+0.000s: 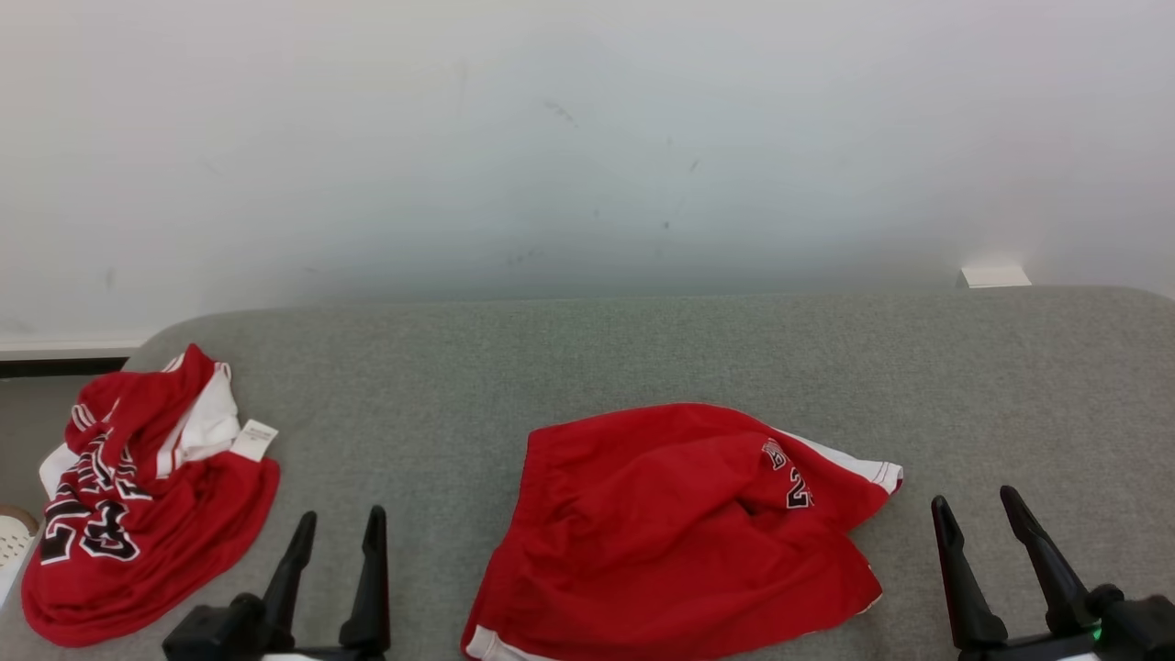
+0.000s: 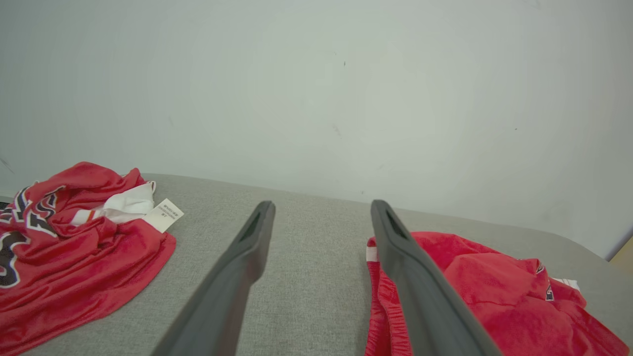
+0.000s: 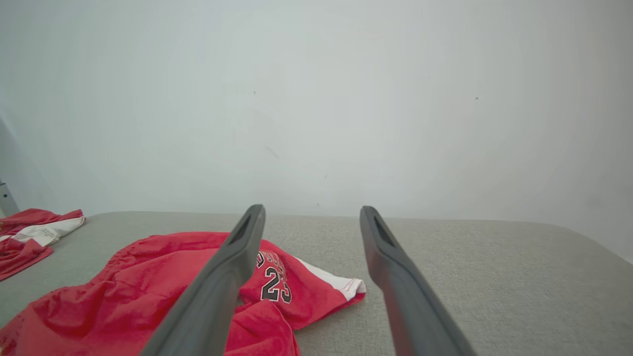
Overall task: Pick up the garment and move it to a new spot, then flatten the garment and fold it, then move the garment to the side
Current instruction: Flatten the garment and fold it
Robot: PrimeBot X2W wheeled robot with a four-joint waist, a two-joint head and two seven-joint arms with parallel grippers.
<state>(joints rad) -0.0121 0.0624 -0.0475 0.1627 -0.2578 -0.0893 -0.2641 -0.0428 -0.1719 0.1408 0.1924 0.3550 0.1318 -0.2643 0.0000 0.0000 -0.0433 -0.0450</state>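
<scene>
Red shorts with white trim and a number print, the garment [image 1: 679, 532] [image 2: 484, 301] [image 3: 148, 301], lie rumpled on the grey cushion [image 1: 587, 367], front centre. Neither gripper touches them. My left gripper [image 1: 335, 528] [image 2: 321, 212] stands open at the lower left, between the shorts and a crumpled jersey, nothing between its fingers. To the right of the shorts, my right gripper [image 1: 975, 509] [image 3: 311, 217] is open and empty, fingers pointing toward the wall.
A crumpled red and white jersey [image 1: 138, 496] [image 2: 74, 237] [image 3: 29, 235] with black lettering and a white tag lies at the cushion's left end. A pale wall [image 1: 587, 138] rises behind the cushion. Bare grey fabric stretches to the right of the shorts.
</scene>
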